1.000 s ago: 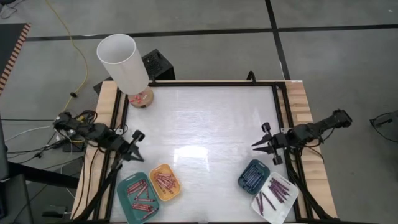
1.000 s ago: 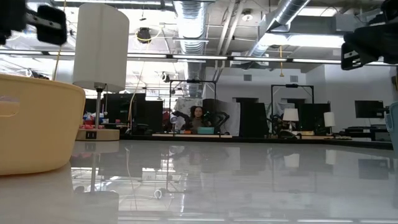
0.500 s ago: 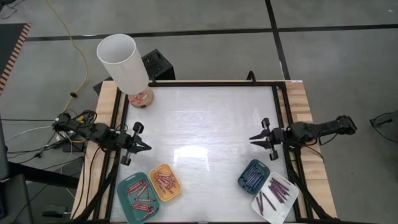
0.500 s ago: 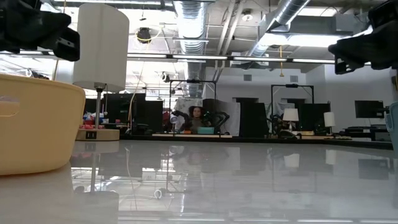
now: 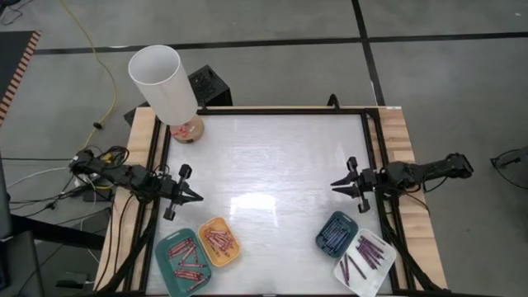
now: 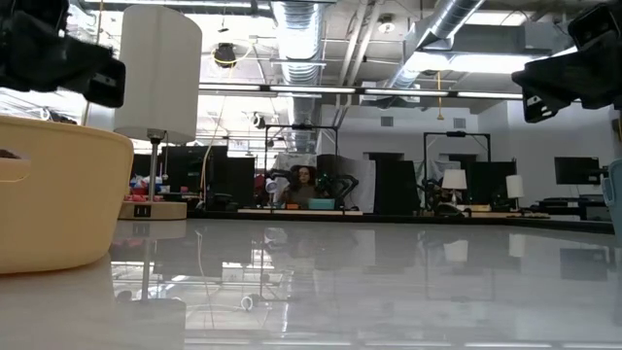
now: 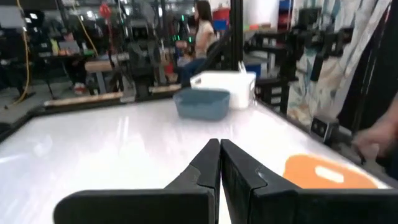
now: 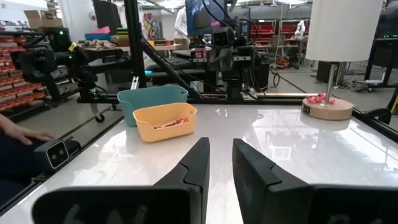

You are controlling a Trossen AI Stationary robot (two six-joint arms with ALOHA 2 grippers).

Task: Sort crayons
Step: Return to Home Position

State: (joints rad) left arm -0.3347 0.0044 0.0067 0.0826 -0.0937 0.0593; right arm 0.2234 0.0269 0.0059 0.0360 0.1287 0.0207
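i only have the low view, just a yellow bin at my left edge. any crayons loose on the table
Observer: None on the white tabletop that the high view shows; the crayons lie only inside the bins.
Operator: where are the other bins
Observer: The teal bin sits beside your yellow bin; the dark blue bin and white bin sit together on the right arm's side.
Operator: grippers holding anything
Observer: No; the wrist views show the left gripper shut on nothing and the right gripper slightly open, empty.
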